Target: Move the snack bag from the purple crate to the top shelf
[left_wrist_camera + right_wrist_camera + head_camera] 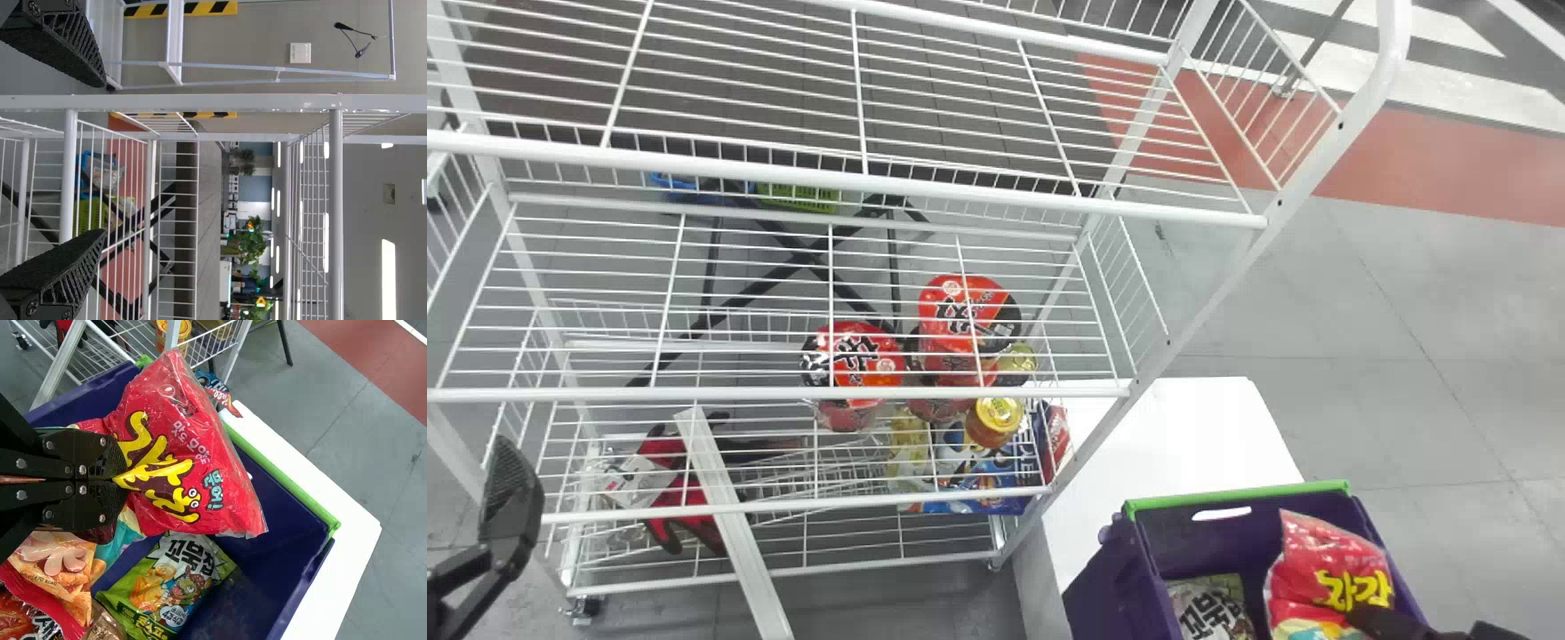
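My right gripper is at the lower right of the head view, against the red snack bag inside the purple crate. In the right wrist view the right gripper has its fingers closed together on the red snack bag, which rises above the crate's other bags. The left gripper is parked at the left, in front of the white rack, whose top shelf crosses the upper part of the head view. In the left wrist view the left gripper stands open, its fingers wide apart.
A green snack bag and several others lie in the crate. The crate stands on a white table right of the rack. Red noodle cups and other packs sit on lower shelves. A rack post rises between table and shelves.
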{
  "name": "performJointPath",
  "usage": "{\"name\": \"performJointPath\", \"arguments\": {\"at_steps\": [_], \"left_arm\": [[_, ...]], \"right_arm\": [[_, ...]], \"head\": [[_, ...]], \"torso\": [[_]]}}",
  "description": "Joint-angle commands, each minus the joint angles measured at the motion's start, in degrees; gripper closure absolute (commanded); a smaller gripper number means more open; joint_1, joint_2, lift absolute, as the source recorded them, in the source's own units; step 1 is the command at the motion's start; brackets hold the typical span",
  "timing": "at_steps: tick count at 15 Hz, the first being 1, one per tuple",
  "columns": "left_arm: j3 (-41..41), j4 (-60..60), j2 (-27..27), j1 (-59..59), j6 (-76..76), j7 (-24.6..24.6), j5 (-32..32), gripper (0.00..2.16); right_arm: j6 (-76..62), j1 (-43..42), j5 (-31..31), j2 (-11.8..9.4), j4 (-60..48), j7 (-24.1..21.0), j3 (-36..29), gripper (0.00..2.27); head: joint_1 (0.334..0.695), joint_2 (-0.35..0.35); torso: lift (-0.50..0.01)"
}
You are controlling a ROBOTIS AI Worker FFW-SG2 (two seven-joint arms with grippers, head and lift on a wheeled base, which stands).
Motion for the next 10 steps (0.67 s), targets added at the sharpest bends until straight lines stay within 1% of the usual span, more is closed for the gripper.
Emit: {"name": "performJointPath", "arguments": {"at_steps": [1,10], "left_arm": [[0.0,0.1,0.0,0.0,0.0,0.0,0.0,0.0],[0.0,0.1,0.0,0.0,-0.2,0.0,0.1,0.0]], "right_arm": [[0.0,0.0,0.0,0.0,0.1,0.0,0.0,2.26],[0.0,0.1,-0.1,0.3,0.2,-0.1,0.0,2.26]], "head": [[0.695,-0.35],[0.695,-0.35]], "torso": [[-0.255],[-0.22]]}}
